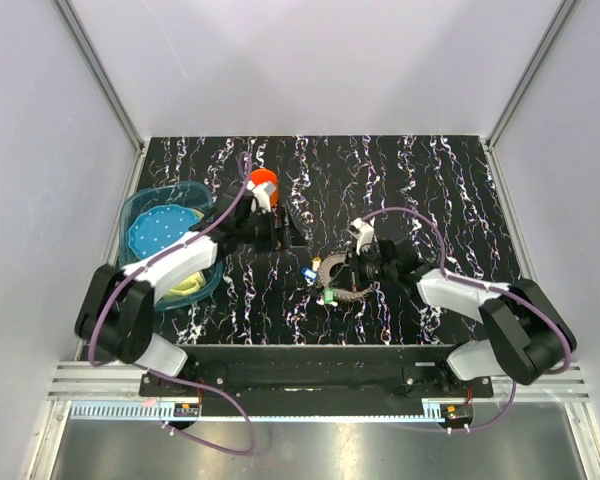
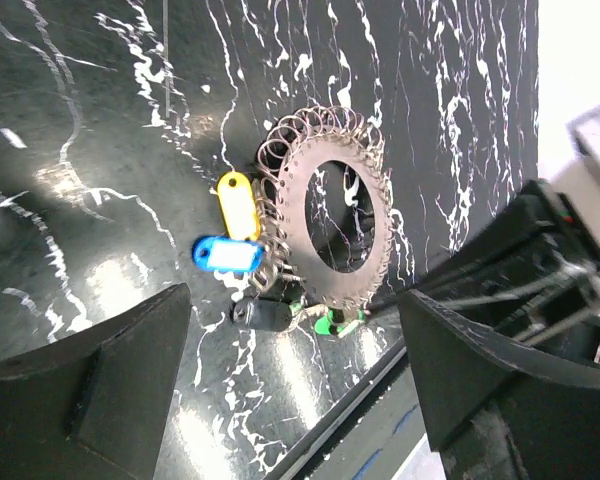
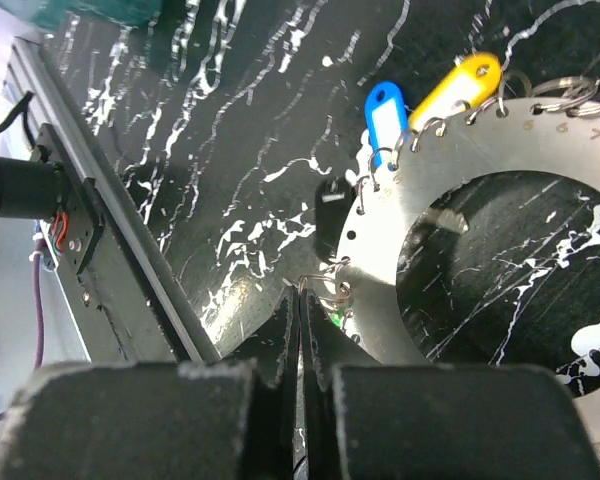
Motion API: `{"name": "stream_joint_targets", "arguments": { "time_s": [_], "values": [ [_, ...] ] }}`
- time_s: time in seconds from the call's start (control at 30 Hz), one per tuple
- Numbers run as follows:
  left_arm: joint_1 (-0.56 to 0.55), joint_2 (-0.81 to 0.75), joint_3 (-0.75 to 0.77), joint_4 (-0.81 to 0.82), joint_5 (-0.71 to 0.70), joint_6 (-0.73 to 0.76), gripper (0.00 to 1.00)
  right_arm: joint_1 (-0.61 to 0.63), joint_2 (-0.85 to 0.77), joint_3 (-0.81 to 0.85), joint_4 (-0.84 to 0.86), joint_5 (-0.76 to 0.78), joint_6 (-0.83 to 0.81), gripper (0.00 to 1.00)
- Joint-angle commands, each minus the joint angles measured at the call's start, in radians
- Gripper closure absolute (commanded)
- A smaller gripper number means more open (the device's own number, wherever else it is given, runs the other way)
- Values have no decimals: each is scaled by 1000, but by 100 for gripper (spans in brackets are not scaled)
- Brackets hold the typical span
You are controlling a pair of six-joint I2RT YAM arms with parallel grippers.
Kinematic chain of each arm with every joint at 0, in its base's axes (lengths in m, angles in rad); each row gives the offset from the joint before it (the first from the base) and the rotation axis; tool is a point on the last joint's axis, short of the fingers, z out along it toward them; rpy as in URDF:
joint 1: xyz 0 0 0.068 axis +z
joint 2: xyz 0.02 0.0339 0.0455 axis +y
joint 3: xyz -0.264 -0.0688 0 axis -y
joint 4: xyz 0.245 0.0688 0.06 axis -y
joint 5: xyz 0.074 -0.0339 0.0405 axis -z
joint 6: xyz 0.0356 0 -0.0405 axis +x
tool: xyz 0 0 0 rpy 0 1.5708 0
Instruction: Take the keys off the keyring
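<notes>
The black marbled table [image 1: 450,200] carries all of it. A blue tub [image 1: 128,225] sits well off to the outer side of my left arm, and a blue dotted item and a yellow item are in it.

The keyring [image 2: 290,200] is tilted up off the table between my two tools. It is straight ahead of my left gripper [image 2: 295,340] and directly at the tips of my right gripper [image 3: 299,300]. My left gripper is wide open, holds nothing and hangs above the ring without touching it. My right gripper has its jaws pressed fully together, with the tips at the near rim of the ring.

Four keys hang on that rim. The yellow key [image 2: 237,205] and the blue key [image 2: 228,255] are a little beyond my right fingertips. The black key [image 2: 263,315] is closer, and the green key [image 2: 327,322] is just beside the tips. A thin wire loop [image 3: 325,285] on the rim is right at those tips, but I cannot tell if it is caught between them.

No loose key shows on the table near my tools. I judge that nothing is removed yet, that the green key is the one in hand, and that all four remain to do.
</notes>
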Motion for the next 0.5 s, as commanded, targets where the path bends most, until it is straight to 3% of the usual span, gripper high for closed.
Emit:
{"name": "stream_joint_targets", "arguments": {
  "time_s": [0.0, 0.27, 0.47],
  "values": [
    [-41, 121, 107, 106, 141, -12, 13, 5, -121, -68, 230, -38, 2, 100],
    [-93, 362, 228, 114, 201, 18, 19, 5, -176, -111, 248, 2, -7, 100],
    [-104, 413, 216, 97, 194, -14, 20, 5, -194, -118, 254, 13, -4, 100]
  ]
}}
